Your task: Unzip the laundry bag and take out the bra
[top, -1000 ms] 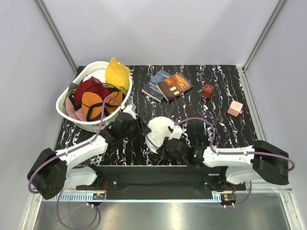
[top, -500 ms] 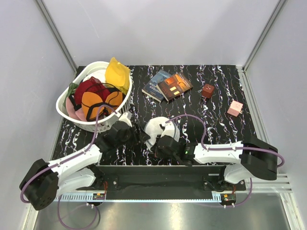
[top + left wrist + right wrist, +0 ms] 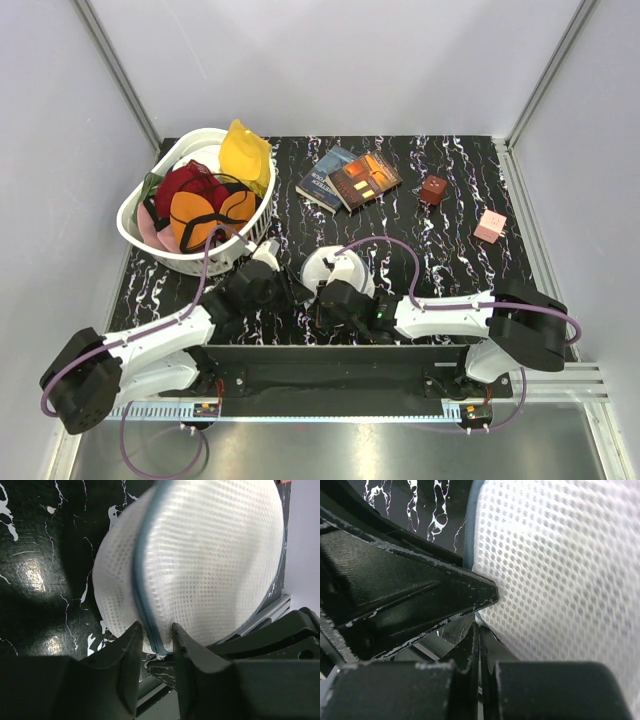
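Both grippers meet at the bag (image 3: 333,267) — the left gripper (image 3: 153,631) is closing on its zip seam. The right gripper (image 3: 479,642), jaws together, nips the mesh.

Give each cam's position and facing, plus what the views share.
Top external: fixed above and behind the bases, looking down on the table; both arms show, left gripper and right gripper meeting at the laundry bag.
Left wrist: on the left arm, looking along its own fingers, which are closing on the bag's zip.
Right wrist: on the right arm, tight against the bag's mesh; its own fingers shut at the bag's edge.
Shared: all three show the laundry bag and the table.
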